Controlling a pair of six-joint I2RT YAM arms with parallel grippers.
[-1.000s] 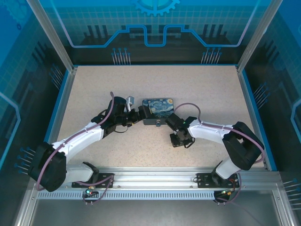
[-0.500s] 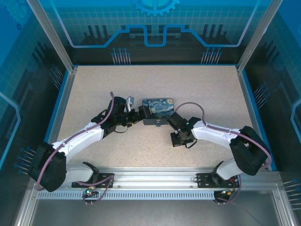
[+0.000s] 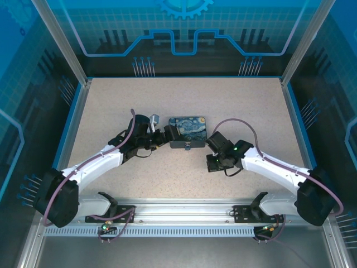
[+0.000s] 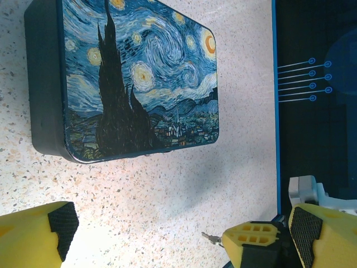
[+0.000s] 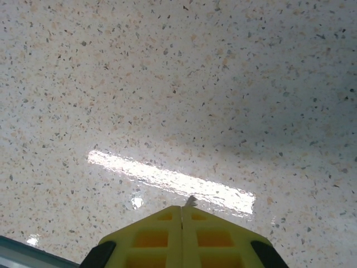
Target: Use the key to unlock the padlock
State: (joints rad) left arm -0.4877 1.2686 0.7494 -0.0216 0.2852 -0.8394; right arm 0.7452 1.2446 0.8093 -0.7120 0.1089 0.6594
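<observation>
The dark-blue Starry Night box (image 3: 188, 129) lies mid-table. The padlock (image 3: 188, 147) is a tiny silvery speck on its front wall; in the left wrist view that wall is hidden. My left gripper (image 3: 165, 135) sits at the box's left end, open wide (image 4: 181, 224), with bare table between its yellow fingers (image 4: 33, 237). My right gripper (image 3: 212, 163) hovers low, right of and in front of the padlock and apart from it. Its fingertips (image 5: 181, 209) are shut on the key (image 5: 191, 200), whose thin grey tip pokes out. In the left wrist view the key (image 4: 209, 237) juts from the right gripper (image 4: 237, 241).
The speckled tabletop (image 3: 111, 100) is ringed by a blue rim (image 3: 75, 120) and aluminium posts. A metal rail (image 3: 184, 211) holding the arm bases runs along the near edge. A purple cable (image 3: 234, 121) loops above the right wrist.
The right arm's elbow has swung out to the right and towards the near edge. Its gripper rose, turning slightly. The left arm and box stayed put.
</observation>
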